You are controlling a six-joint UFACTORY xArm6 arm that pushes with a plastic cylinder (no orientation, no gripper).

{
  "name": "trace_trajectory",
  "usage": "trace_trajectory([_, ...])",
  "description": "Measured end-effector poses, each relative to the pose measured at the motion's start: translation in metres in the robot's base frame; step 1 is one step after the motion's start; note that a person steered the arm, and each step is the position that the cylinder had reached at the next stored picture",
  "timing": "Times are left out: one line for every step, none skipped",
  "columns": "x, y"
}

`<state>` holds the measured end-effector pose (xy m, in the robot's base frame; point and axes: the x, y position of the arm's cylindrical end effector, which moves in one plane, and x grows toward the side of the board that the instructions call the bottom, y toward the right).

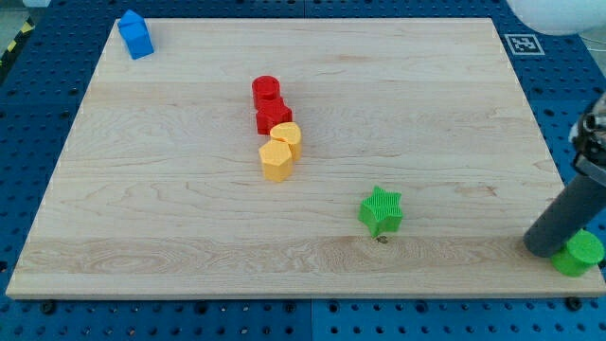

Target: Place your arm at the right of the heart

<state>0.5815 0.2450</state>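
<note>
Two yellow blocks touch near the board's middle. The upper one [287,137] has rounded lobes like a heart, and the lower one [276,161] looks hexagonal. Just above them are two red blocks: a round one [266,91] and an angular one [273,116]. My tip [546,249] rests on the board at the view's lower right, far to the right of the heart and below its level. The dark rod [574,206] slants up to the right edge. A green round block [579,254] touches the rod's right side and is partly hidden by it.
A green star [381,210] lies between the yellow blocks and my tip, at the lower middle. A blue house-shaped block [135,35] stands in the top left corner. The wooden board [170,218] sits on a blue perforated table [559,104].
</note>
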Motion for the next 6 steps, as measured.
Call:
trace_trajectory([0.000,-0.007])
trace_trajectory([-0.012,-0.046])
trace_trajectory([-0.059,-0.077])
trace_trajectory([-0.119,-0.105])
trace_trajectory([-0.175,-0.118])
trace_trajectory([-0.181,-0.144])
